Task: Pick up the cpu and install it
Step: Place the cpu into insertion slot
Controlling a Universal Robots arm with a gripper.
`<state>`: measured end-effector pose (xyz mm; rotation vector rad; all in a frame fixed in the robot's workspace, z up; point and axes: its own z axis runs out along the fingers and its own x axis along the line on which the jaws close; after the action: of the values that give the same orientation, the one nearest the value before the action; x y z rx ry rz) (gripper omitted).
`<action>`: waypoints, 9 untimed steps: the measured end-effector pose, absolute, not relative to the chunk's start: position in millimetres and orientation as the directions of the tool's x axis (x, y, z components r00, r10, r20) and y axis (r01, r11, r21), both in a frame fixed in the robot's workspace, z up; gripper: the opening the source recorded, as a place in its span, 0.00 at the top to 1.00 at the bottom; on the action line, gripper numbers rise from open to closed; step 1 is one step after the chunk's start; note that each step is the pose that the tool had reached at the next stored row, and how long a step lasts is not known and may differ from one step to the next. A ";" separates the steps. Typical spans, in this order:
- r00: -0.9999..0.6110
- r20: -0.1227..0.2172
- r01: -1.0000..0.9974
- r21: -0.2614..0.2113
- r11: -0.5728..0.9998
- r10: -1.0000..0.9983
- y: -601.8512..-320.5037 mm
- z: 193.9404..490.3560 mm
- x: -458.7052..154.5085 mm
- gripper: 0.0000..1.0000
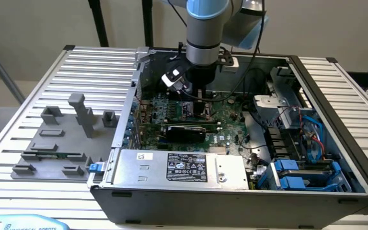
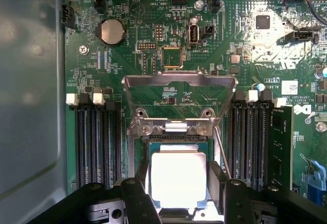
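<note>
The cpu (image 2: 178, 178), a small square chip with a bright silvery top, sits between my two black fingers (image 2: 137, 199) over the open socket on the green motherboard (image 2: 153, 40). My gripper (image 2: 178, 196) is shut on the cpu, one finger against each side. The socket's metal load plate (image 2: 179, 81) stands swung open just beyond the chip. In the exterior view my gripper (image 1: 200, 101) reaches straight down into the computer case (image 1: 235, 191), low over the motherboard (image 1: 190, 120); the chip itself is hidden under the tool there.
Black memory slots (image 2: 97, 142) flank the socket, and one slot holds a memory stick (image 2: 281, 147). A grey tray (image 1: 56, 143) with blocks and a thin green memory stick (image 1: 59, 155) lies on the slatted table at the exterior view's left. Cables and blue drive bays (image 1: 299, 172) fill the case's right.
</note>
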<state>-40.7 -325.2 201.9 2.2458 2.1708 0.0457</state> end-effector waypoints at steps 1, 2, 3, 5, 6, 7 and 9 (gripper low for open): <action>0.034 0.009 0.999 0.033 -0.034 0.999 -325.2 201.6 -40.7 0.45; 0.034 0.009 0.999 0.033 -0.034 0.999 -325.2 201.3 -40.7 0.45; 0.034 0.009 0.999 0.033 -0.034 0.999 -325.2 201.1 -40.7 0.45; 0.034 0.009 0.999 0.032 -0.034 0.999 -325.2 200.6 -40.7 0.45; 0.034 0.009 0.999 0.032 -0.034 0.999 -325.1 200.3 -40.7 0.45; 0.034 0.009 0.999 0.032 -0.034 0.999 -325.1 200.1 -40.7 0.45; 0.034 0.009 0.999 0.032 -0.034 0.999 -325.0 199.6 -40.7 0.45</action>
<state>-40.7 -325.0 199.6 2.2462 2.1713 0.0445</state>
